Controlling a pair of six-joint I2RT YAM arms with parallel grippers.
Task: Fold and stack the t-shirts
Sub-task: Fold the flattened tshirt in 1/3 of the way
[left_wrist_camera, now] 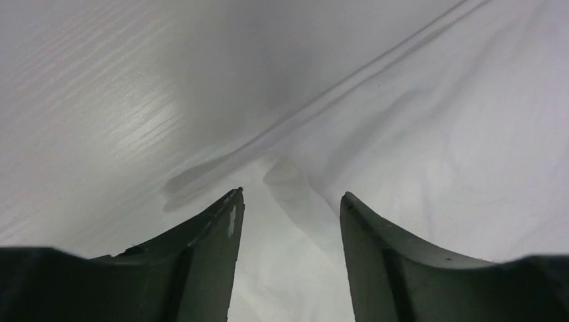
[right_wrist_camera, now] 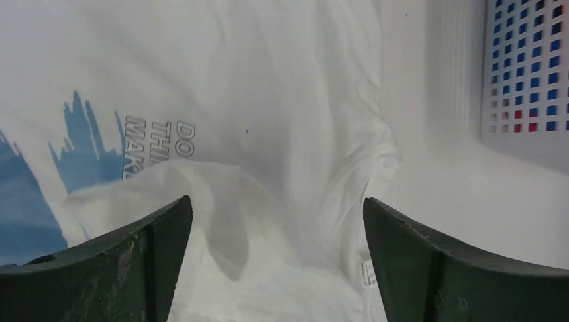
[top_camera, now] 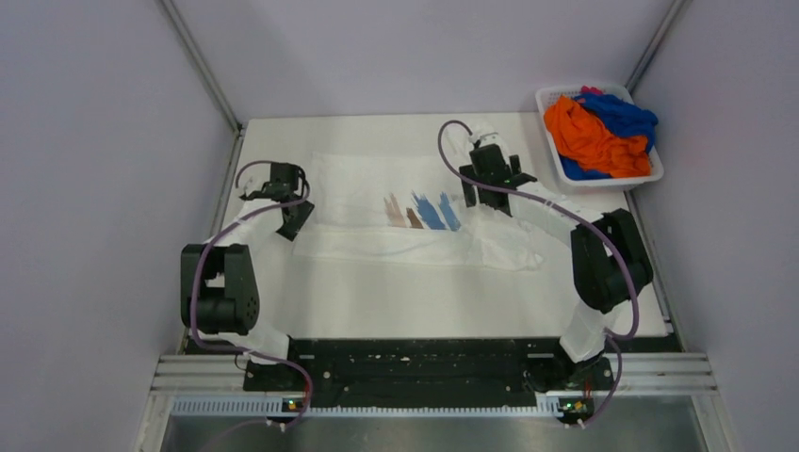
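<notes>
A white t-shirt [top_camera: 377,202] with blue and brown brush-stroke print lies spread across the middle of the table, its near edge folded over. My left gripper [top_camera: 283,193] is open above the shirt's left edge; in the left wrist view the cloth [left_wrist_camera: 436,134] lies under and between the fingers. My right gripper [top_camera: 485,193] is open above the shirt's right part, over bunched cloth [right_wrist_camera: 268,221] near the collar and print [right_wrist_camera: 87,141]. Orange [top_camera: 589,139], blue [top_camera: 622,115] and pink-red [top_camera: 590,91] shirts lie crumpled in the basket.
A white plastic basket [top_camera: 650,176] stands at the back right corner of the table; its perforated wall shows in the right wrist view [right_wrist_camera: 530,74]. Grey walls close in both sides. Bare white table [top_camera: 424,301] lies in front of the shirt.
</notes>
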